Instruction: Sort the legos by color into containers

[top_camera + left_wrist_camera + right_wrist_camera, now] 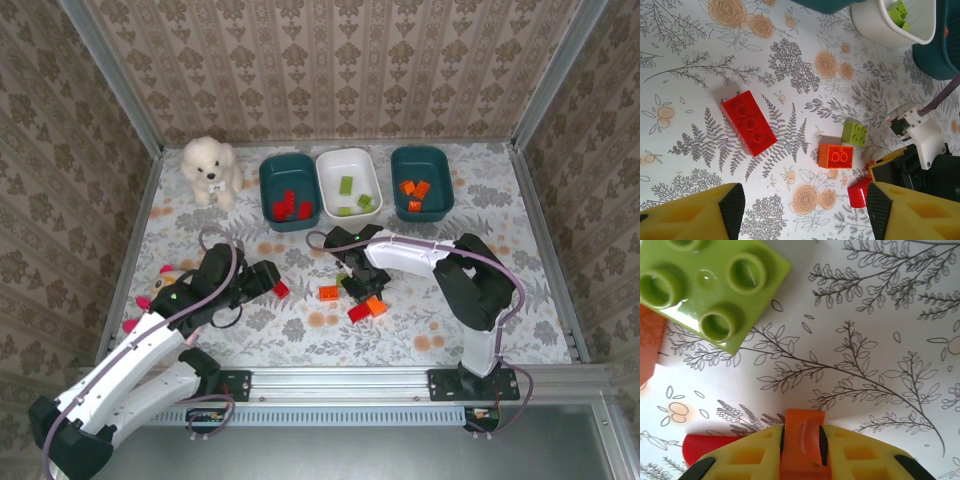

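The right pincer [801,437] clamped tight on an orange brick [801,421]; the left pincer [802,212] stood wide and empty.
The held brick hung low over the middle of the table [500,280], a small red brick [710,447] just beside it, with a green brick [710,285] and a second orange brick [836,156] near. The left pincer hovered over the flowered table, short of a long red brick [749,123] lying flat. Along the far edge stood three tubs in a row: the left teal tub [285,175] held red bricks, the white tub [340,163] green ones, the right teal tub [425,165] orange ones.
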Motion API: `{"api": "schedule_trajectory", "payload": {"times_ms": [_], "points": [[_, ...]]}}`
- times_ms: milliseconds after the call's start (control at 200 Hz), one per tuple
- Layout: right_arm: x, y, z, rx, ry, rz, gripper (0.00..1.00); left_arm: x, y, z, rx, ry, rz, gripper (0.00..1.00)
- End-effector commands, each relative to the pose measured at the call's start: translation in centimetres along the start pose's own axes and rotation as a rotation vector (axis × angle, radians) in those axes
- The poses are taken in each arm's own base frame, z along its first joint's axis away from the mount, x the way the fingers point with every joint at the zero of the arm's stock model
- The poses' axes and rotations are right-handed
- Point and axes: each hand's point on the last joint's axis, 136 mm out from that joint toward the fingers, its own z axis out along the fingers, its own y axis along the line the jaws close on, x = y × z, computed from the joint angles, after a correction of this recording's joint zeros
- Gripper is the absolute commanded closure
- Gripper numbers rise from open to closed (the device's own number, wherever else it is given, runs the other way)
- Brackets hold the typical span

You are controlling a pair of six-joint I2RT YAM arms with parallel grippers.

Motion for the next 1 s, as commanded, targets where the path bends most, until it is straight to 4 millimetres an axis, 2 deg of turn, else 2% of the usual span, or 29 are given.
{"api": "schedule_trajectory", "payload": {"times_ms": [0,170,315,395,500,625,705,825,910,995], "points": [[-0.5,-1.3,-1.8,0.070,-0.059,-0.004,0.80,-0.7,-1.3,-0.3,0.027,-0.024,0.001,0.32],[-1.2,-3.1,-4.5,0.108,-0.122,0.033,0.84,0.1,-2.9,1.1,0.054,0.018,0.052,0.32],[-1.8,-6.2,-7.0,0.121,-0.179,0.121,0.85,1.4,-5.3,2.7,0.088,0.088,0.131,0.32],[-2.6,-9.3,-9.3,0.131,-0.230,0.205,0.85,2.1,-7.0,3.6,0.109,0.125,0.182,0.33],[-4.0,-14.6,-12.1,0.148,-0.304,0.348,0.85,2.7,-9.5,4.5,0.148,0.162,0.248,0.33],[-5.7,-21.3,-13.9,0.186,-0.364,0.514,0.85,2.8,-12.0,5.2,0.172,0.186,0.310,0.33],[-7.2,-24.8,-14.6,0.220,-0.399,0.592,0.85,2.5,-13.0,5.6,0.182,0.187,0.325,0.33],[-9.4,-29.1,-14.4,0.275,-0.410,0.685,0.85,2.1,-13.9,5.7,0.192,0.181,0.336,0.33],[-10.8,-31.2,-13.8,0.305,-0.405,0.734,0.85,1.9,-14.1,5.7,0.190,0.177,0.335,0.33],[-12.0,-32.5,-12.8,0.334,-0.390,0.757,0.85,1.8,-13.9,5.6,0.183,0.172,0.334,0.33]]}}
